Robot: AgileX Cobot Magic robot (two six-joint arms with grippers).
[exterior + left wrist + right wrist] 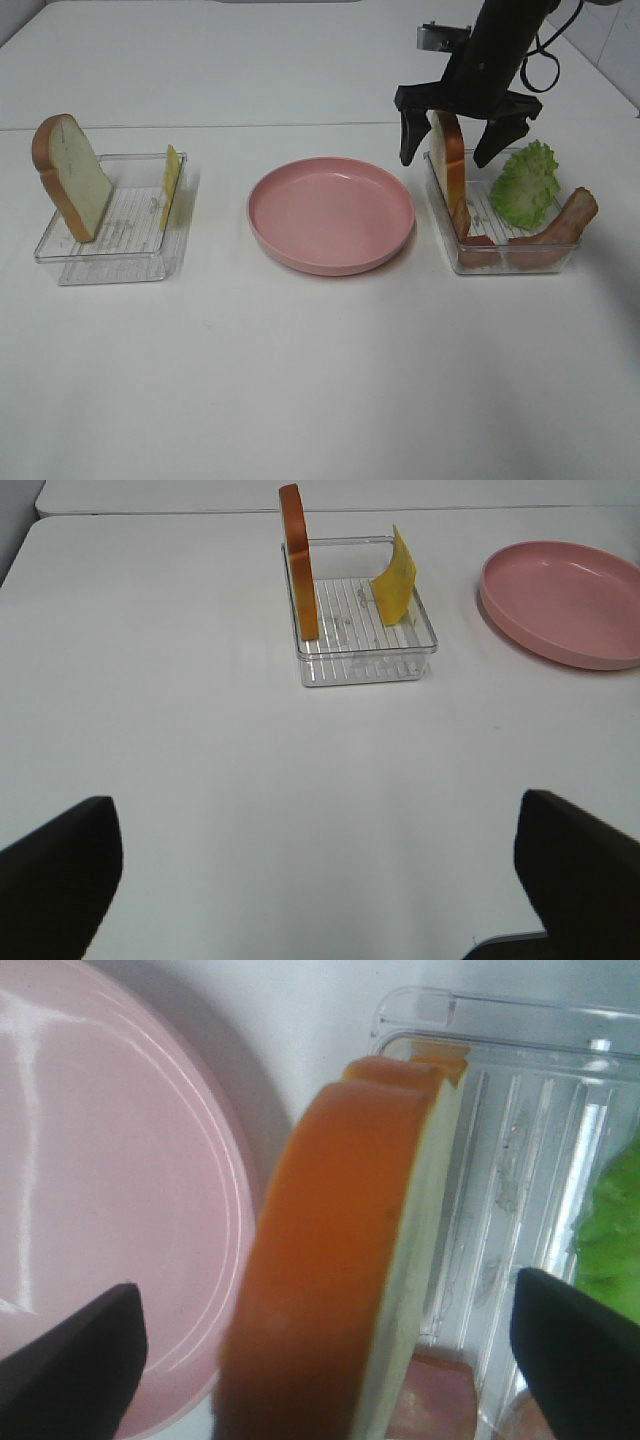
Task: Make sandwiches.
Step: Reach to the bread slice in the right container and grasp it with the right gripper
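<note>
one bread slice [75,180] leans at the nine o'clock end of the clear left tray [110,262], with a yellow cheese slice [171,185] upright against its three o'clock wall. the left claw [315,820] hangs open above bare white counter [320,400], holding nothing. a round pink plate [330,215] sits at that tray's three o'clock. further on, the right tray [515,262] holds a second bread slice [450,170] on edge by its nine o'clock wall, then lettuce [525,185] and bacon strips [565,220]. the right claw [445,160] is spread wide, jaws either side of that slice's top.

no readable text, labels, brands or nos. on anything
</note>
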